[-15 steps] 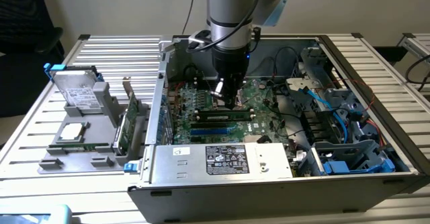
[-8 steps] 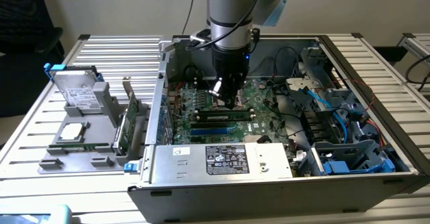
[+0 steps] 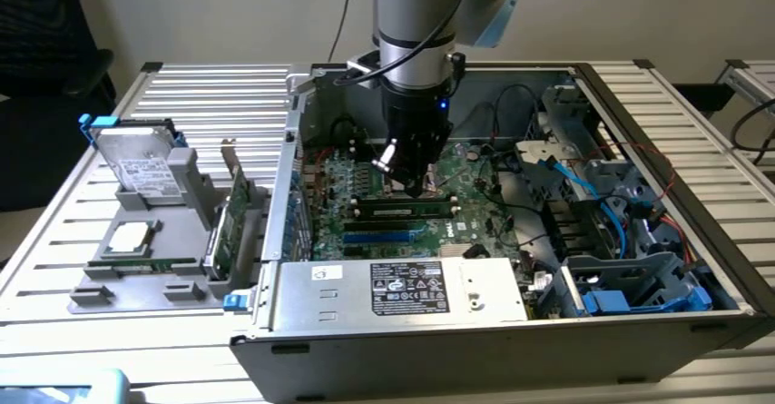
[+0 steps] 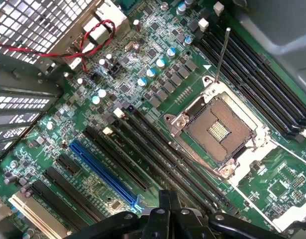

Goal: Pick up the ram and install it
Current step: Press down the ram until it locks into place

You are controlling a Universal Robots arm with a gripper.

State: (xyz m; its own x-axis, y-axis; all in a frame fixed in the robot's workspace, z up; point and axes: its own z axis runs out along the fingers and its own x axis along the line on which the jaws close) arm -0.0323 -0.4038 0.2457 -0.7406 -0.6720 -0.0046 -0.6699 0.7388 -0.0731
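- The gripper [image 3: 416,189], fingers pressed together and carrying nothing, is pushing down at centre frame on the ram [image 3: 402,210], which is lying in a black slot [image 3: 400,202] on the motherboard [image 3: 466,172].
- Judged risk: if the stick is sitting unevenly, continued pressure could be flexing the board or leaving one end unlatched; loose blue cables [image 3: 579,182] at right could be snagging the arm.
- The open computer case [image 3: 485,336] is holding the motherboard, a labelled power supply [image 3: 406,289] at lower centre and drive cages [image 3: 630,281] at lower right.
- The grey tray [image 3: 115,286] at left is carrying a hard drive [image 3: 140,163], a processor [image 3: 131,235] and an expansion card [image 3: 239,206].
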